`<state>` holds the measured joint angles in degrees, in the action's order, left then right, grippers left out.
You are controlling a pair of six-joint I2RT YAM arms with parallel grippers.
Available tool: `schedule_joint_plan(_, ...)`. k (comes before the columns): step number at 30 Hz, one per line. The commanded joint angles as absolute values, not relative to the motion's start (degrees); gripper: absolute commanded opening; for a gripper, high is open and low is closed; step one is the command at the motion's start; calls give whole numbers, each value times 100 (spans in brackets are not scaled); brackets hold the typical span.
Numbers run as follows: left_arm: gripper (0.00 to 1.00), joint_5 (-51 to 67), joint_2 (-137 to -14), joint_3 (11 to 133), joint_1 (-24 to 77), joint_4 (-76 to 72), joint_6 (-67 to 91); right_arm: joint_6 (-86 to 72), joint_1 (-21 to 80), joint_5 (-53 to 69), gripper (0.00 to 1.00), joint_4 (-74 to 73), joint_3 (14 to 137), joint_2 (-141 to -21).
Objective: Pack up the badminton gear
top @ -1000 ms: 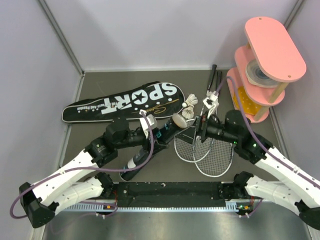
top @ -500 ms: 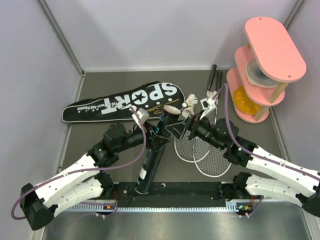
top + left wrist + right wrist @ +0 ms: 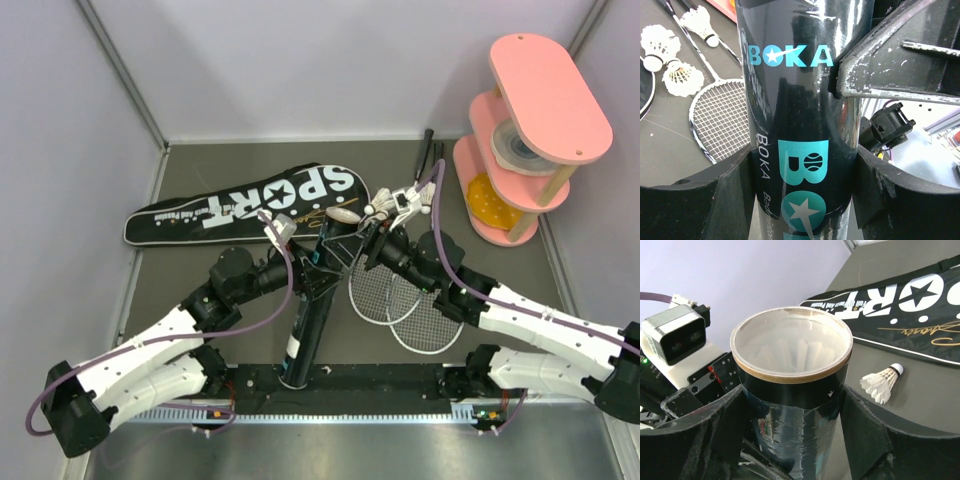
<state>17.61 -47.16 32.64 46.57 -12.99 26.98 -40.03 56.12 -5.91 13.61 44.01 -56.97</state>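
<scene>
The long black shuttle tube [image 3: 305,330] stands tilted, its foot near the arm bases and its mouth [image 3: 790,345] upward. My left gripper [image 3: 802,175] is shut on its printed middle [image 3: 800,100]. My right gripper [image 3: 792,405] is shut round the tube just below the rim, both fingers against its sides. Pale feather-like shapes show inside the mouth. Loose white shuttlecocks [image 3: 682,80] lie by the two silver rackets [image 3: 415,310]. One shuttlecock [image 3: 882,382] lies in front of the black SPORT bag [image 3: 250,205].
A pink tiered stand [image 3: 530,130] stands at the back right, beside the rackets' black handles [image 3: 428,150]. The bag lies across the back left. Grey walls close in the table on both sides and behind.
The left arm has swung the tilted tube's foot to the right. The right gripper has moved left from over the rackets to the tube's top and closed round it.
</scene>
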Motion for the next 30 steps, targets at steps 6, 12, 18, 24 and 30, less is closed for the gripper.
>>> schedule_joint_plan(6,94,1705,-4509,3682,4667,-979,2779,-3702,5581,-703,43,1496,4605,-5529)
schedule_joint_plan(12,96,1144,-3420,4446,4658,1314,1592,-2894,5230,-186,35,361,4790,-5089)
schedule_joint_plan(18,76,1291,-3356,5448,4667,1319,1187,-1647,4931,1300,33,-743,5430,-5132)
schedule_joint_plan(24,65,1923,-4639,6582,4650,1204,1204,-758,4782,1423,33,-1677,6231,-5466)
schedule_joint_plan(30,63,2530,-5466,7417,4588,1194,1116,-308,4667,1889,32,-1889,6662,-5713)
